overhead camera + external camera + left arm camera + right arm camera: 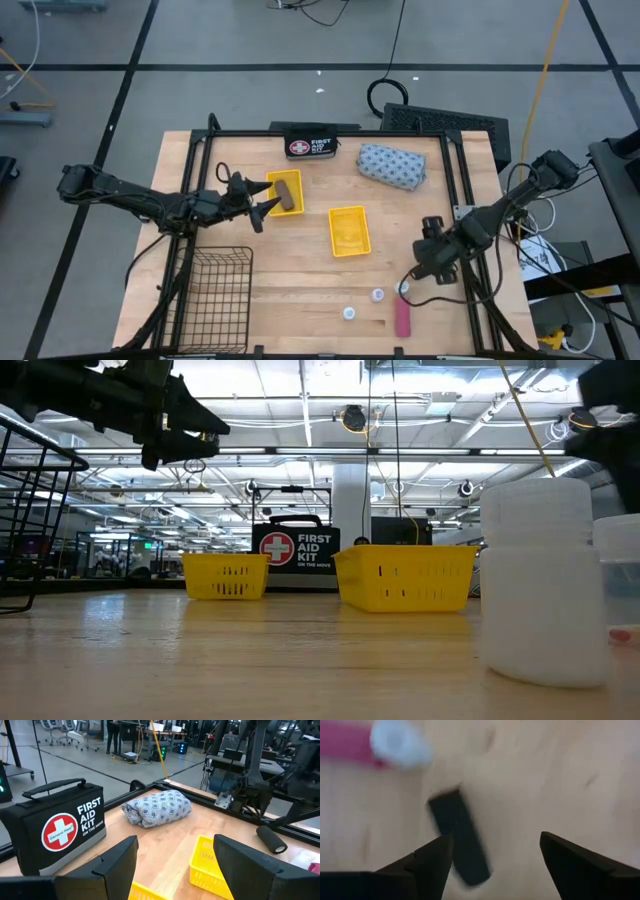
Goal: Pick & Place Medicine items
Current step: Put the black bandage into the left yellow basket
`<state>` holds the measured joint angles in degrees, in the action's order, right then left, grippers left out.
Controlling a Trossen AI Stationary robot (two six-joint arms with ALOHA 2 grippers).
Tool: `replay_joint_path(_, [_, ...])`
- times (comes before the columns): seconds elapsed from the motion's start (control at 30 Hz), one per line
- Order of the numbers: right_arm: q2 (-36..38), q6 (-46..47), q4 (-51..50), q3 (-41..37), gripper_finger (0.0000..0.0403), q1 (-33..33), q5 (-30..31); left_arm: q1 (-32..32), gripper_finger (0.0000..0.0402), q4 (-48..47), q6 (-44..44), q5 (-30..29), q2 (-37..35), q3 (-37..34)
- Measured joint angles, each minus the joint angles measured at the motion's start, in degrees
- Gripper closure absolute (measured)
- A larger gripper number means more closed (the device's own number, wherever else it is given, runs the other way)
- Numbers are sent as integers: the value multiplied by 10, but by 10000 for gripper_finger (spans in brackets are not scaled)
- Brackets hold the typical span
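My right gripper (495,862) points down at the table's right side and stands open (432,262). On the wood below it lies the small black block (457,837), well below the fingers; I see no touch. A pink bar (402,317) and small white containers (378,295) (349,313) lie near the front edge. My left gripper (266,198) is open and held level beside the left yellow tray (272,182), where a brown oblong (286,193) lies. The patterned pouch (392,166) rests on the table at the back.
A black First Aid kit (310,146) stands at the back edge. A second yellow tray (348,230) sits mid-table. A black wire basket (210,285) is at the front left. A metal frame (462,170) runs along the table's sides.
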<state>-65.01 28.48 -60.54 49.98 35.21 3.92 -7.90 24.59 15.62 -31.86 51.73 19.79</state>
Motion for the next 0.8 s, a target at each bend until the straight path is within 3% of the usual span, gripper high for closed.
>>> replay_joint_path(0.13, [-24,25,-11,-8,132,29,-13,0,135,-5,0,0,0,0])
replay_joint_path(0.47, [-64,45,91,-104,134,50,-45,0,135,-6,-2,-2,0,0])
replay_joint_path(0.8, [-74,126,95,-131,175,41,-21,0,135,-6,-4,-1,0,0])
